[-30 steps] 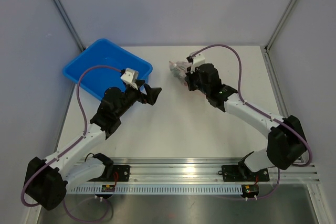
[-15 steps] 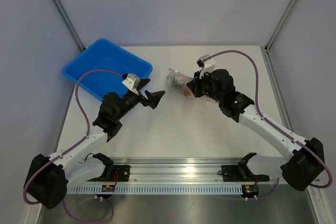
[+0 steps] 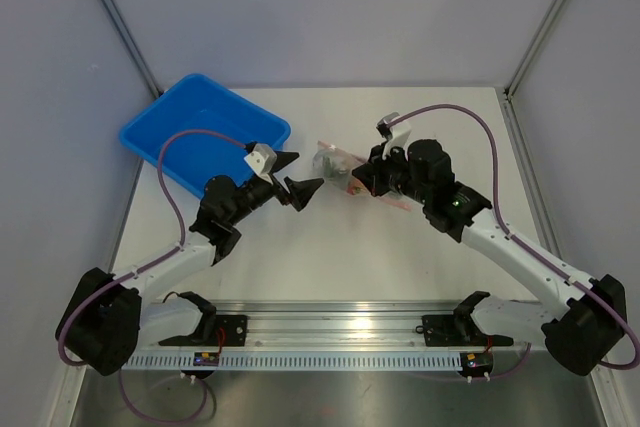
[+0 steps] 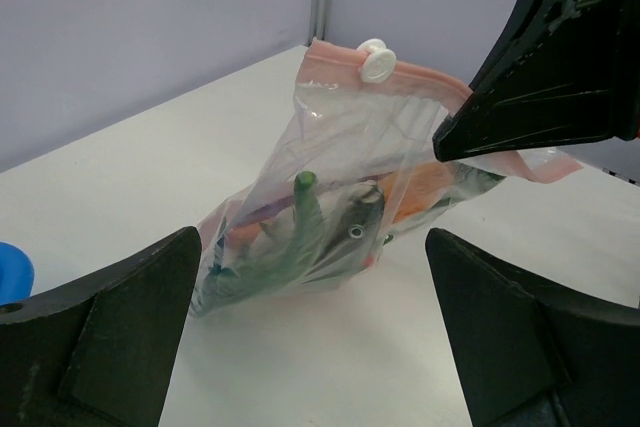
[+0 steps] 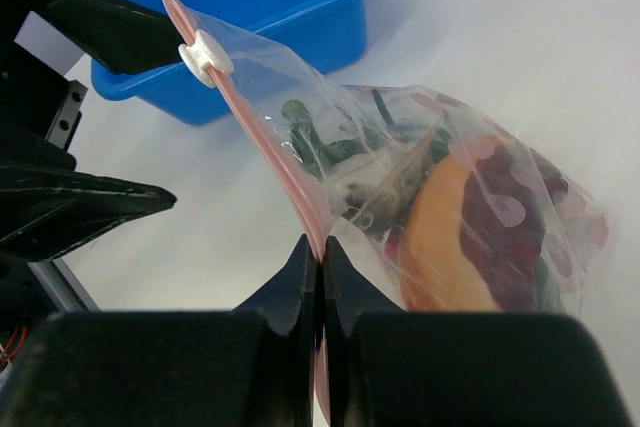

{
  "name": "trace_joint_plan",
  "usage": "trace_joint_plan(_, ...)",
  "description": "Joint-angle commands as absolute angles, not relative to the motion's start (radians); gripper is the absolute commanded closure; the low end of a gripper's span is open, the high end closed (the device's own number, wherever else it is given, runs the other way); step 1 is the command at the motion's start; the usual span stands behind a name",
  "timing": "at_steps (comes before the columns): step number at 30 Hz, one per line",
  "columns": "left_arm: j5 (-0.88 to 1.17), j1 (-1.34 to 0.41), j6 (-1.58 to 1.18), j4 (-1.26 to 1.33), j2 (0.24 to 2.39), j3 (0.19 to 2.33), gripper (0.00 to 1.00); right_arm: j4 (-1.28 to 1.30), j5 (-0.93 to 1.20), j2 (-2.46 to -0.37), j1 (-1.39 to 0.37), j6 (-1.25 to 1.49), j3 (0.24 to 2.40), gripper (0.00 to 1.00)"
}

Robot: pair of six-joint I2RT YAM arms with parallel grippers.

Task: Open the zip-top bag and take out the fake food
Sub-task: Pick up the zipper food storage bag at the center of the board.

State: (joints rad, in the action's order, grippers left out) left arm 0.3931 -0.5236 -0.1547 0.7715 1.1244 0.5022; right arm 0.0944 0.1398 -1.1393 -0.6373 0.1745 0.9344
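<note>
The zip-top bag [image 3: 334, 161] hangs from its pinkish zip strip, its bottom clear of the table. My right gripper [image 3: 366, 176] is shut on that strip [image 5: 300, 217], below the white slider [image 5: 205, 55]. The fake food is inside: an orange piece, a dark red one with pale pink spots, a green vegetable [image 4: 300, 232] and a grey fish [image 4: 362, 219]. My left gripper [image 3: 301, 175] is open and empty just left of the bag. In the left wrist view its fingers [image 4: 110, 337] stand wide apart, the bag [image 4: 330, 167] between and beyond them.
The blue bin [image 3: 180, 132] stands at the back left, behind my left arm; it also shows in the right wrist view [image 5: 290, 7]. My right gripper's finger [image 4: 560, 57] fills the upper right of the left wrist view. Enclosure walls rise along three sides.
My right gripper has carried the bag by its zip strip nearer and towards the middle of the table. My left gripper has moved right, towards the bag, still open.
</note>
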Motion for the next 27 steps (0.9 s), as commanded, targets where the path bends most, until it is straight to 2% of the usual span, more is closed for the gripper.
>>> trace_joint_plan(1,0.416,-0.523,-0.143,0.879,1.14,0.535,0.03,0.04,0.204,-1.108,-0.655,0.19,0.948,1.0)
trace_joint_plan(14,0.413,-0.523,-0.138,0.953,1.124,0.509,0.04,0.046,0.242,-1.066,-0.672,0.189,0.933,1.0)
trace_joint_plan(23,0.477,-0.529,-0.16,0.994,1.138,0.512,0.08,0.045,0.284,-1.055,-0.686,0.189,0.93,1.0)
trace_joint_plan(27,0.488,-0.531,-0.16,0.982,1.143,0.525,0.14,0.048,0.285,-1.052,-0.687,0.189,0.93,1.0)
